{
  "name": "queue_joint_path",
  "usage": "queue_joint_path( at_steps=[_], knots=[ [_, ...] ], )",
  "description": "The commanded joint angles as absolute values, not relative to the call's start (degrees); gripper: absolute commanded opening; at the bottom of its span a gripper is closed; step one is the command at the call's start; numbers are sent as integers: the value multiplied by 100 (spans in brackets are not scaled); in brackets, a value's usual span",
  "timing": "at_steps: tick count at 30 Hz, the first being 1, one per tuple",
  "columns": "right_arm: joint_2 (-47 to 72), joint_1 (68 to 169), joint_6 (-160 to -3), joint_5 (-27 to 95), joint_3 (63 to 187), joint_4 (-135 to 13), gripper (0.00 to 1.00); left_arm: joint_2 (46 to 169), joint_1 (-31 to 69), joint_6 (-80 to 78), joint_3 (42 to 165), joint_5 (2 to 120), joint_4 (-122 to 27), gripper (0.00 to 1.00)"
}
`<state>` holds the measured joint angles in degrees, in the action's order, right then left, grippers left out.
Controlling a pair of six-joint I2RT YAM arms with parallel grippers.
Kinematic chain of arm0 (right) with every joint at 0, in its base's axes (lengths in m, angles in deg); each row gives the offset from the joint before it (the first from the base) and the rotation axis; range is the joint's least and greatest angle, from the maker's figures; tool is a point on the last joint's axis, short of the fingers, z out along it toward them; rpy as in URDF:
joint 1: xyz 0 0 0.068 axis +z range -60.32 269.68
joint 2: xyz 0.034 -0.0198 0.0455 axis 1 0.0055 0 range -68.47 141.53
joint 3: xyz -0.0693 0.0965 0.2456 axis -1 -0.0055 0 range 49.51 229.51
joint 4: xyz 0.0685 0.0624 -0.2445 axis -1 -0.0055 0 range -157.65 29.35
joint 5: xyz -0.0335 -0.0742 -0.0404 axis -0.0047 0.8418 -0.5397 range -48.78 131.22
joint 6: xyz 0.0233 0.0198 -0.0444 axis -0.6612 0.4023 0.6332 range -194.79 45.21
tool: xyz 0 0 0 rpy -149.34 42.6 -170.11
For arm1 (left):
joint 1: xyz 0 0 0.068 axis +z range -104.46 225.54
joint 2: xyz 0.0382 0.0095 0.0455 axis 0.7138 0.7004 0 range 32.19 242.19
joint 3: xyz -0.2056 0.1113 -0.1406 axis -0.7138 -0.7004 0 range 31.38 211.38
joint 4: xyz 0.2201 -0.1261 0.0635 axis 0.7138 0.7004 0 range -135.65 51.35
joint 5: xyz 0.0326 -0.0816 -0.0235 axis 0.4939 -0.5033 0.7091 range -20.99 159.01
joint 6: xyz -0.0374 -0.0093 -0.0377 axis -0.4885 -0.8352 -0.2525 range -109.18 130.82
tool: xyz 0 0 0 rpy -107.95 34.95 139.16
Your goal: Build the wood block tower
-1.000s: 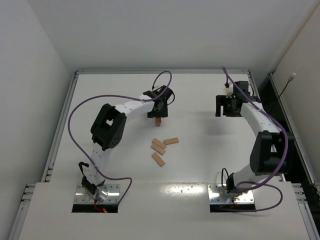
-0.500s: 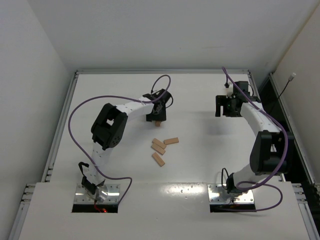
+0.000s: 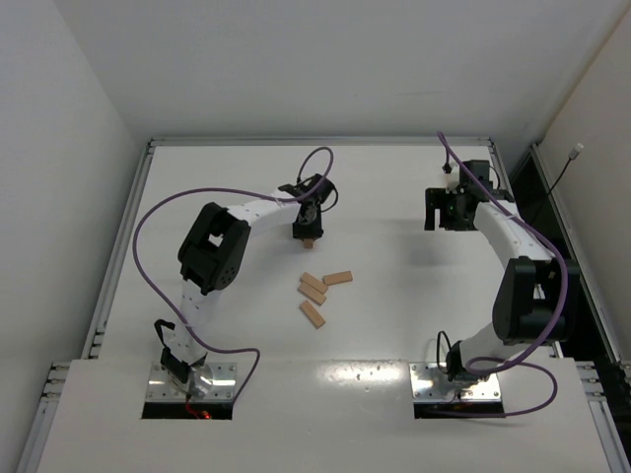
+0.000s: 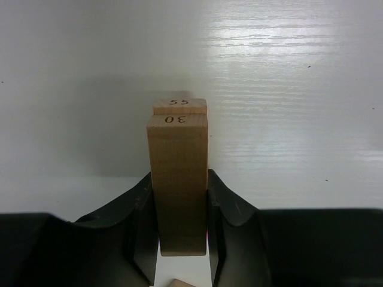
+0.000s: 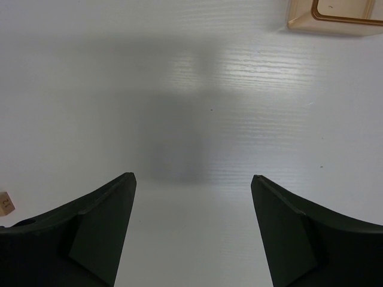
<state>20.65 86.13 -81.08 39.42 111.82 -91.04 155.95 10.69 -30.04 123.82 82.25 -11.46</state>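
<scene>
Several loose wood blocks [image 3: 314, 294] lie in a small cluster on the white desk [image 3: 394, 296], near its middle and just on the arm-base side of the left tool [image 3: 308, 231]. That tool is clamped on the bar marked 30 [image 4: 178, 179], with its two black fingers [image 4: 140, 221] pressing the bar's long sides. A bar marked 55 [image 4: 179, 105] sits right under the held one; whether they touch I cannot tell. The right tool [image 5: 191, 230] hangs well apart on the right side, jaws spread wide over the desk. A corner of an orange tray [image 5: 335, 18] shows beyond it, and a lone block [image 5: 6, 203] peeks in at the left edge of its view.
</scene>
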Motion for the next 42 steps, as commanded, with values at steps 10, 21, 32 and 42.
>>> queue_joint_path(
  at_steps=[10,21,32,42],
  knots=[
    [2100,8643,-8042,3849,11429,-9062,75,15647,1126,-2935,12331,8131,-1287,86],
    [1986,8818,-7866,3718,11315,-8940,75,14690,775,-2242,13218,8966,-1102,94],
    [1573,9574,-7024,2770,11061,-8878,75,13354,1169,-2117,13992,9581,-909,94],
    [1941,12050,-3931,1195,11323,-10325,71,12781,3768,-1898,13054,7923,-1023,99]
  ],
)
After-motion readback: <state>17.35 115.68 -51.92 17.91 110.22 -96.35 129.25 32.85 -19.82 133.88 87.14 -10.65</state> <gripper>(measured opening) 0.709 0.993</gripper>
